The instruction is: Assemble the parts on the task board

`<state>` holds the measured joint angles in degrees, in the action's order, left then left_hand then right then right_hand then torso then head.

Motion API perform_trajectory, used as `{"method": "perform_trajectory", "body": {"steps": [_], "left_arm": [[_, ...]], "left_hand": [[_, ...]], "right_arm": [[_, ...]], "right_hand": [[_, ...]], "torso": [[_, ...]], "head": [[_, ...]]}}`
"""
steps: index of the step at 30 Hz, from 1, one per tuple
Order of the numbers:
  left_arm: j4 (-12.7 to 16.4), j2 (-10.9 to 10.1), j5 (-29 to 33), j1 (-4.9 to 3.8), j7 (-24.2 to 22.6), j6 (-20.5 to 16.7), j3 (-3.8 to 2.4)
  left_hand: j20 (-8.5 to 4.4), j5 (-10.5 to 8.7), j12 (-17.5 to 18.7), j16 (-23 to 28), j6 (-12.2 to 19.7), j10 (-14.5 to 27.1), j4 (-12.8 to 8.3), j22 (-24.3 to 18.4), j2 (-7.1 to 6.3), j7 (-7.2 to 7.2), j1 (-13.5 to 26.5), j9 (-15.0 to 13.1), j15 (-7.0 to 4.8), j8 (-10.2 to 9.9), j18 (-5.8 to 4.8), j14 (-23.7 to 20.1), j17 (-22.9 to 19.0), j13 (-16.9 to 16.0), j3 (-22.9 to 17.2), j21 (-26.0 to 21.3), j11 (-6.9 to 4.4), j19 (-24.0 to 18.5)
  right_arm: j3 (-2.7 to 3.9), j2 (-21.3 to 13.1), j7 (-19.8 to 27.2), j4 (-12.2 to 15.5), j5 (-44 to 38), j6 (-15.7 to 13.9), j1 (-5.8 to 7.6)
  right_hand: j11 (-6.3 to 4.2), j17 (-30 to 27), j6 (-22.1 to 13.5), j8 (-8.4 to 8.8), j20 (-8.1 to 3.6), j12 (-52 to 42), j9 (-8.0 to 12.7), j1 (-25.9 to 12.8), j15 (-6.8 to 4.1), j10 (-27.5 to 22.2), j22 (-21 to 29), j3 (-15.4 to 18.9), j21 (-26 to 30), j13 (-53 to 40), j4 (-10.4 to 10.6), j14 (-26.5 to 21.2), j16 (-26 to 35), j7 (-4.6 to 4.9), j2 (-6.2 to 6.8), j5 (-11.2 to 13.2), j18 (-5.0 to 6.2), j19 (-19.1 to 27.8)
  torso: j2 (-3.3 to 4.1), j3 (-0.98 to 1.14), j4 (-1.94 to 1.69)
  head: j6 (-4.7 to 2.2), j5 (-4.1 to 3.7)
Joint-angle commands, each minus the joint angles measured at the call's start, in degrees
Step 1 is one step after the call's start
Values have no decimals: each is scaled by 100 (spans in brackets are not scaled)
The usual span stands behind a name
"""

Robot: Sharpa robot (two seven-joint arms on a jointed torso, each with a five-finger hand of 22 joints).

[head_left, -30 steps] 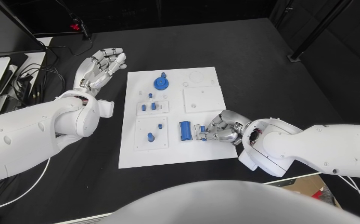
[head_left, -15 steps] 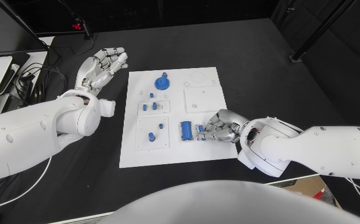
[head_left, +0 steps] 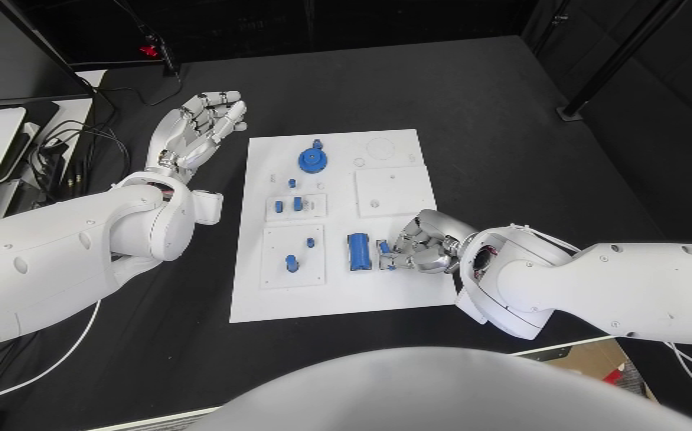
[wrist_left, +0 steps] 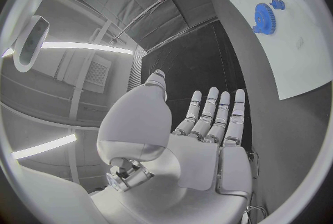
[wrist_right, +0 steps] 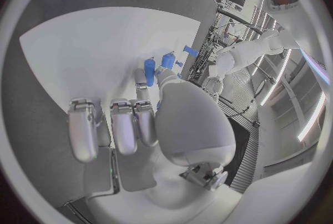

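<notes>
White task board [head_left: 389,286] lay mid black worktop [head_left: 490,101], w/ one blue gear [head_left: 312,160] and one blue cylinder [head_left: 356,252]. Right robot hand [head_left: 421,246] pinched a small blue part [head_left: 387,248] beside the cylinder. Left robot hand [head_left: 199,127] hovered off-board, fingers spread, holding nothing.

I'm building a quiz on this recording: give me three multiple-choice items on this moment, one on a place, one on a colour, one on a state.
1. Where is the left hand?
A. over the black table, beside the board's far left corner
B. on the round blue gear
C. touching the right hand

2. What colour is the flat task board?
A. white
B. yellow
C. red

3. How is the left hand?
A. gripping a part
B. empty, fingers straight
C. curled into a fist

Key: 1 A, the head view shows it off the board's edge; 2 A, the plate is white under blue parts; 3 B, the left wrist view shows its fingers extended with nothing in them.
</notes>
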<state>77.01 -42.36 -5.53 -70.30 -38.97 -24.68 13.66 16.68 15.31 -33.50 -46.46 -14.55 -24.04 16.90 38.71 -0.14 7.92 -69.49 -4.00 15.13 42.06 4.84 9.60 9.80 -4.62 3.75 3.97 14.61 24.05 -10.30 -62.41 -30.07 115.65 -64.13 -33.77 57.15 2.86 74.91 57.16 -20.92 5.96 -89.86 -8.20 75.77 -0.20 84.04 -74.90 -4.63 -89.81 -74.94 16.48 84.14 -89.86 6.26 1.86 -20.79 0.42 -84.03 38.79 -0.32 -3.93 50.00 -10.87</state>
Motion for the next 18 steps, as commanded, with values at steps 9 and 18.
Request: {"method": "perform_trajectory", "body": {"steps": [9,18], "left_arm": [[7,3,3,-8,-380,49,-6],[2,7,3,-8,-379,48,-6]], "left_hand": [[-5,25,-20,-38,42,38,-13,-6,45,904,1,5,-17,28,11,-25,-5,9,28,35,14,4],[-5,25,-20,-38,42,38,-13,-6,45,904,1,5,-17,28,11,-25,-5,9,28,35,14,4]], "right_arm": [[2,52,-34,-21,-59,68,7],[2,75,1,-40,-59,27,7]], "right_hand": [[-35,1509,76,101,-15,-14,17,-199,-34,596,-1510,243,-19,-1506,16,586,-14,7,-47,87,-42,-597],[-29,1509,128,196,-11,-14,16,-612,-32,596,-1510,694,-19,-1506,25,586,-14,13,-85,565,-42,-597]], "torso": [[1,-3,2],[0,-2,-2]], "head": [[0,-4],[0,-4]]}}
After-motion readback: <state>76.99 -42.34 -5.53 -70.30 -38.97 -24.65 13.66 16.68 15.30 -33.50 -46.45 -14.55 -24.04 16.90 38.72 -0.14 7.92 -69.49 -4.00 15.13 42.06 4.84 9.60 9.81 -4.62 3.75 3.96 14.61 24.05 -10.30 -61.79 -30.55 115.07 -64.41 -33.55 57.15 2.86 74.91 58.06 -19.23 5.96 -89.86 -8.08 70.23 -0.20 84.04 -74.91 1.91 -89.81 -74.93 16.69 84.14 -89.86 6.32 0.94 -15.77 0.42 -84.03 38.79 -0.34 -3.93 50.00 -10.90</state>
